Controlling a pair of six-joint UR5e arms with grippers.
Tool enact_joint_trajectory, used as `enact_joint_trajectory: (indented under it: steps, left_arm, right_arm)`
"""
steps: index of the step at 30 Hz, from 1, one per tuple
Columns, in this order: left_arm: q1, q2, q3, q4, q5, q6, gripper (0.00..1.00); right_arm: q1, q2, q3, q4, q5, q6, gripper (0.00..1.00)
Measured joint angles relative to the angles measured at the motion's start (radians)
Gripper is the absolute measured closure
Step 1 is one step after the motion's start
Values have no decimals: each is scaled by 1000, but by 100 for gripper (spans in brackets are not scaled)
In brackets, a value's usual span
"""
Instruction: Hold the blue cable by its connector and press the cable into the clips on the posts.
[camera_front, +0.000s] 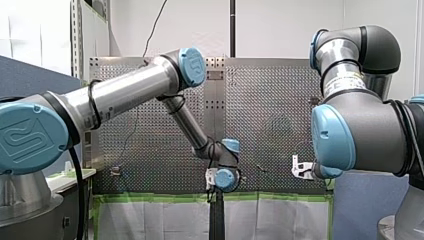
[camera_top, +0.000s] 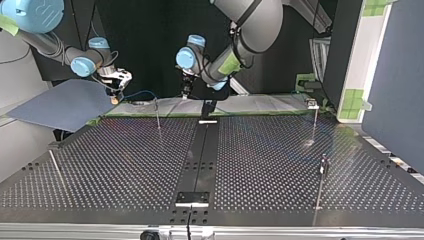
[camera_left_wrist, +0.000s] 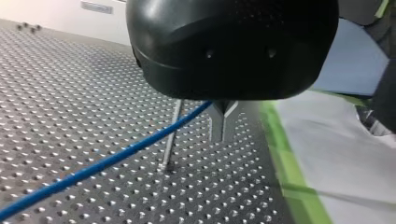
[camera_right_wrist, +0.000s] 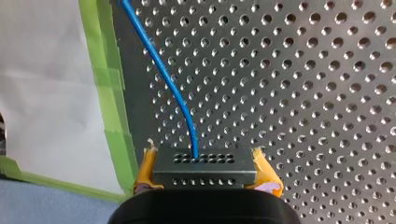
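Observation:
In the right wrist view my right gripper (camera_right_wrist: 204, 179) has its yellow pads (camera_right_wrist: 145, 168) shut on a dark grey connector block (camera_right_wrist: 204, 167). The blue cable (camera_right_wrist: 161, 70) leaves the block and runs ahead over the perforated table (camera_right_wrist: 303, 93). In the left wrist view my left gripper (camera_left_wrist: 224, 119), black with metal fingers, is shut where the blue cable (camera_left_wrist: 116, 158) reaches it. A thin post (camera_left_wrist: 172, 135) stands just behind the cable. In the top view, my right gripper (camera_top: 117, 85) is at the far left edge and my left gripper (camera_top: 186, 90) near the middle, with the cable (camera_top: 140, 93) and a post (camera_top: 157, 114) between them.
More thin posts stand at the top view's right (camera_top: 314, 120) (camera_top: 322, 172) and one leans at its left (camera_top: 56, 170). A black rail (camera_top: 200, 155) runs down the table's middle. Green tape (camera_right_wrist: 109, 84) and a white sheet (camera_right_wrist: 46, 93) border the far edge. A blue-grey board (camera_top: 60, 105) lies beside it.

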Motion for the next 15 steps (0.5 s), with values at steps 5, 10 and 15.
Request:
enact_joint_trajectory:
  steps: [5, 10, 15]
  left_arm:
    - [2, -14, 37, -17, 3, -16, 100]
    - [5, -15, 79, -47, 4, -14, 100]
    - [7, -15, 91, -58, 3, -10, 100]
  right_arm:
    - [-7, 0, -10, -1, -4, 12, 100]
    - [-11, 0, -16, -1, -1, 20, 100]
    - [-24, 0, -34, -3, 3, 30, 100]
